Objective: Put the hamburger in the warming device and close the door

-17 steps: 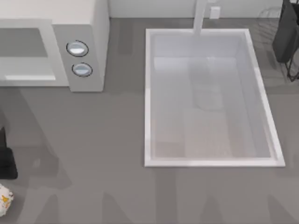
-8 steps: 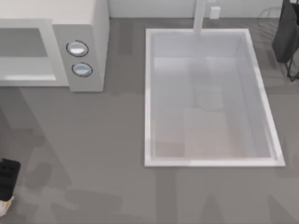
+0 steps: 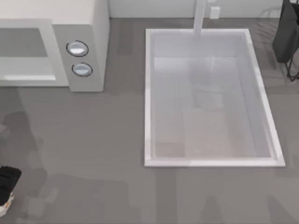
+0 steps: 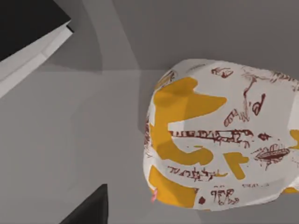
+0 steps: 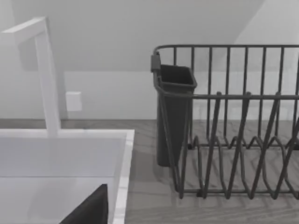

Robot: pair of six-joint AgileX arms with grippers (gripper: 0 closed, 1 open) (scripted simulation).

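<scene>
The left end effector (image 3: 5,184) hovers over the hamburger (image 4: 222,135) at the surface's (image 3: 93,154) near-left corner; I cannot tell its opening. The pick-up is in hand: next, grip the hamburger and carry it to the microwave (image 3: 81,46).

One hamburger (image 4: 222,137), wrapped in white paper with orange patches; one warming device (image 3: 70,28) carrying two round knobs (image 3: 77,48); one sink basin (image 3: 148,93) with one tap (image 3: 200,18); one dark wire dish rack (image 5: 233,121) holding one cutlery cup (image 5: 174,112).
</scene>
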